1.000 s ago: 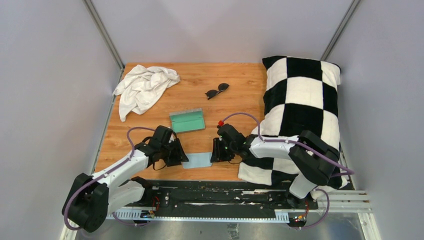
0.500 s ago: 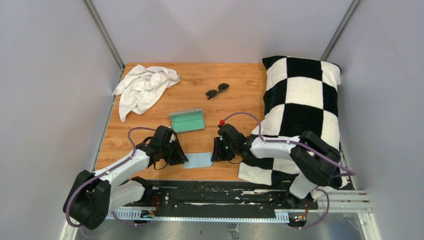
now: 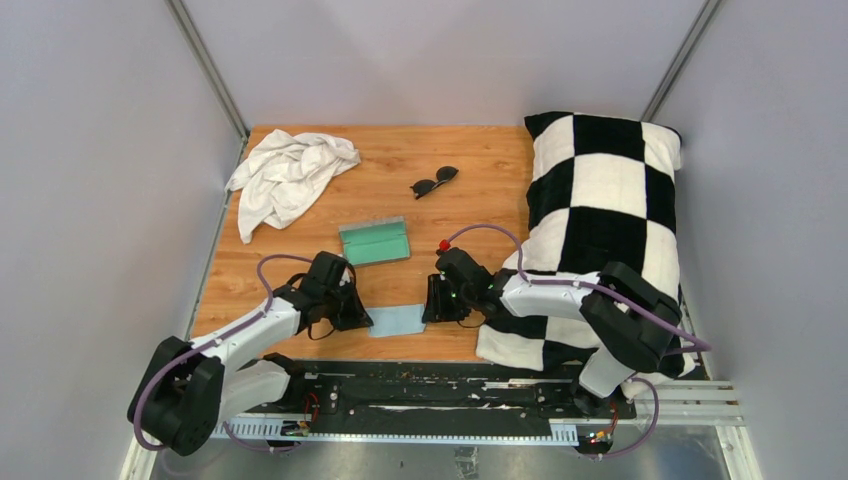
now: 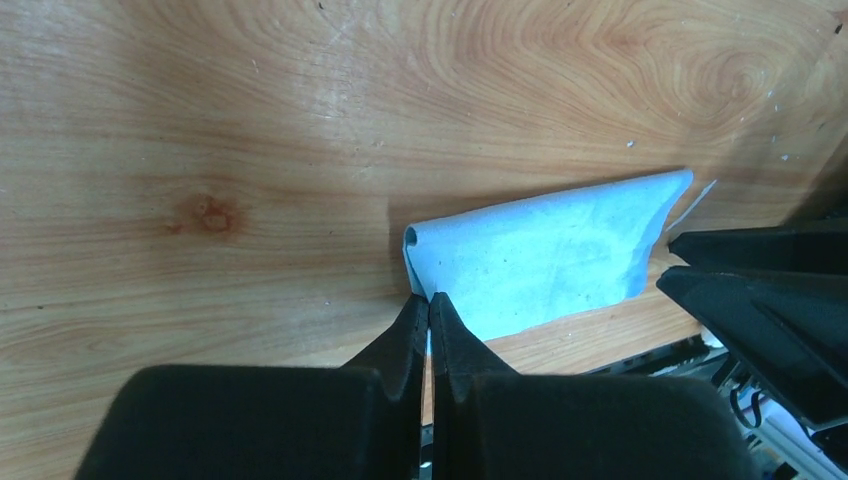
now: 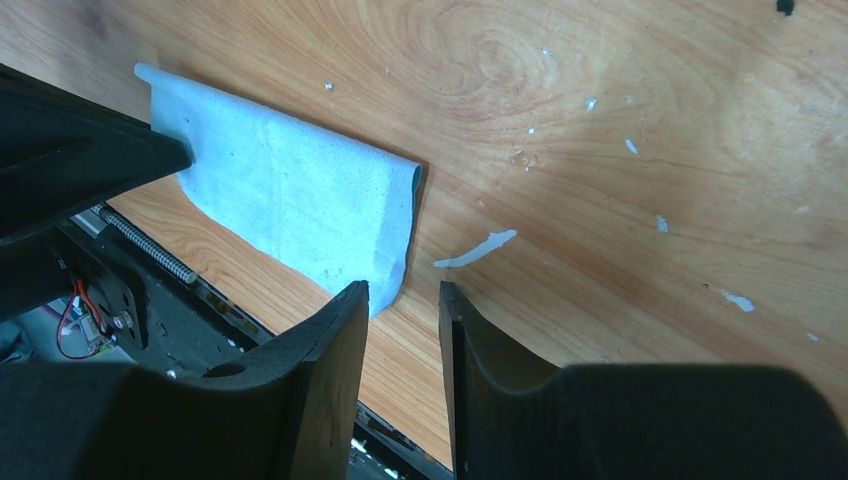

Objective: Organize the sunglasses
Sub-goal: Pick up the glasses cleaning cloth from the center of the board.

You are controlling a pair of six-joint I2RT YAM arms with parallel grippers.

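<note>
The left claw (image 4: pixel 430 305) is pinched shut on the blue cloth (image 4: pixel 540 255) at its left edge. The right claw (image 5: pixel 403 295) is narrowly parted at the opposite corner and holds nothing; it should close squarely before any lift. The sunglasses (image 3: pixel 435 182) lie at upper centre of the table (image 3: pixel 480 160), well apart.

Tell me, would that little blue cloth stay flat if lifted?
Probably not. The blue cloth looks thin and its edge curls up off the table, so it would likely droop. It seems light and might slide easily on the smooth wood.
</note>
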